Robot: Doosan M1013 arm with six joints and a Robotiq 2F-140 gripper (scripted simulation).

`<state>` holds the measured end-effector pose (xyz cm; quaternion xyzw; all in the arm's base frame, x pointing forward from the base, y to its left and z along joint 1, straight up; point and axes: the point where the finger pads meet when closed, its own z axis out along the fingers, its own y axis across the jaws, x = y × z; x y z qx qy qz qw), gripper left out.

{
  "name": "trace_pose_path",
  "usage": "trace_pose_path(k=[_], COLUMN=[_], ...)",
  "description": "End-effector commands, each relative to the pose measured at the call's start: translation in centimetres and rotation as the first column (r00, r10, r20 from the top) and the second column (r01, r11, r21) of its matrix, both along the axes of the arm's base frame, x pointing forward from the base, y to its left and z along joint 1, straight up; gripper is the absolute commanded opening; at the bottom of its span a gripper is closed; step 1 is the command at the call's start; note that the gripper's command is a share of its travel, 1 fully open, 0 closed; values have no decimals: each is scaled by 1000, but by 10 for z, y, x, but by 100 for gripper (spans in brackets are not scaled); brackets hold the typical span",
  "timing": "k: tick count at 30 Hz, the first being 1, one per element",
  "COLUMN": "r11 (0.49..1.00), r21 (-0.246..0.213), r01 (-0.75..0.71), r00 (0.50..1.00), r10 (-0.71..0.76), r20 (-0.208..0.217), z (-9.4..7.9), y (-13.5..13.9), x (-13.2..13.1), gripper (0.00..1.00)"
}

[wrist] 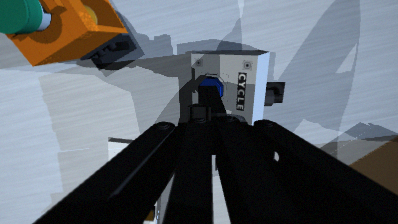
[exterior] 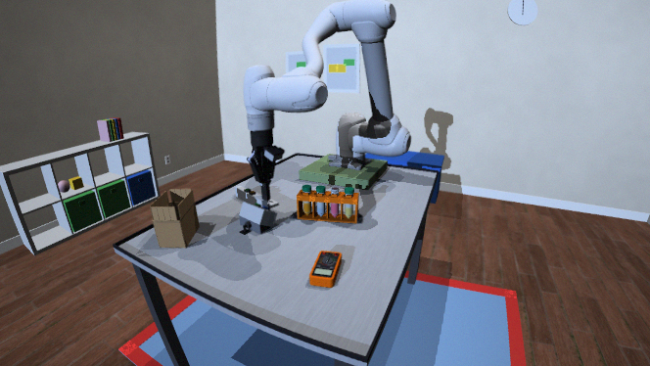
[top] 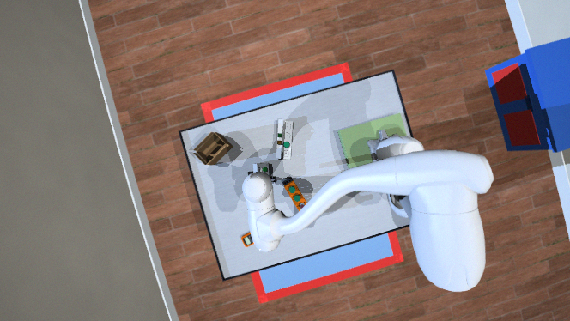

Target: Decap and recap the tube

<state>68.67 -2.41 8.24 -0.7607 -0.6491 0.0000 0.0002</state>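
My gripper (wrist: 207, 100) is shut and empty, pointing down with its fingertips at the blue CYCLE key (wrist: 210, 83) on the grey key housing (exterior: 257, 216). In the exterior view the gripper (exterior: 264, 194) stands right over the housing. The orange tube rack (exterior: 327, 205) sits to its right. Three of its tubes carry green caps, and one tube (exterior: 335, 191) has none. The white cap tray (top: 284, 138) lies behind the housing with a green cap (top: 286, 144) in one nest. A rack corner (wrist: 65, 27) shows at the wrist view's top left.
A cardboard box (exterior: 174, 217) stands at the table's left end. An orange multimeter (exterior: 325, 268) lies near the front edge. A green mat (exterior: 343, 171) lies by the arm's base. A shelf unit (exterior: 78, 188) stands off the table to the left.
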Motion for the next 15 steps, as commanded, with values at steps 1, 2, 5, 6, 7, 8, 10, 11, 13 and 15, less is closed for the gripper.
trace_pose_path(k=[1, 2, 5, 6, 7, 8, 10, 11, 13, 15], r11=[1000, 1000, 1000, 1000, 1000, 1000, 1000, 1000, 1000, 1000], r21=[-2, -1, -1, -1, -1, -1, -2, -2, -1, -1], r01=[3, 1, 1, 1, 1, 1, 2, 2, 1, 1], r00=[1000, 1000, 1000, 1000, 1000, 1000, 1000, 1000, 1000, 1000], r10=[-3, -1, -1, -1, -1, -1, -2, -2, -1, -1], r20=[1, 2, 2, 2, 2, 2, 1, 1, 2, 2], z=[0, 1, 1, 1, 1, 1, 1, 1, 1, 1], y=[2, 1, 1, 1, 1, 1, 1, 1, 1, 1], x=[6, 4, 4, 4, 4, 4, 6, 6, 4, 4], gripper=[10, 10, 10, 10, 10, 10, 10, 10, 10, 10])
